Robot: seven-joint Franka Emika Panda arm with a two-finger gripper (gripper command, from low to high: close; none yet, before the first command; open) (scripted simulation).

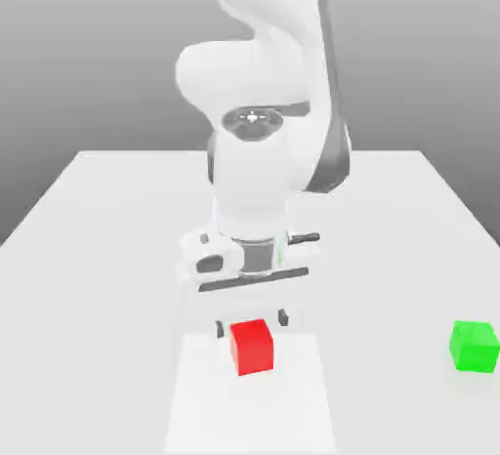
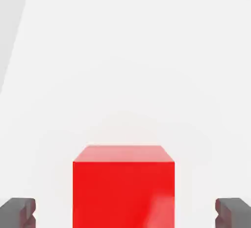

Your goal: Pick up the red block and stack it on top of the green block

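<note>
Red block (image 1: pixel 253 347), a small matte cube, sits on the white tabletop (image 1: pixel 88 277) close to its near edge, roughly midway along that edge in the exterior view. Directly over it hangs the white robot arm (image 1: pixel 264 121), reaching down from the far side of the tabletop, with its hand (image 1: pixel 252 322) lowered so that the two dark fingertips stand on either side of the cube's top. From the hand view, the red block (image 2: pixel 123 193) fills the middle between two dark grey fingertips (image 2: pixel 18 211), one at each side, and a clear gap of white tabletop shows between each fingertip and the cube's faces: the hand is spread wide and grasps nothing. Off toward the exterior view's right, the green block (image 1: pixel 475 346) rests on the tabletop near the right edge, about as close to the near edge as the red one, and well apart from it.
</note>
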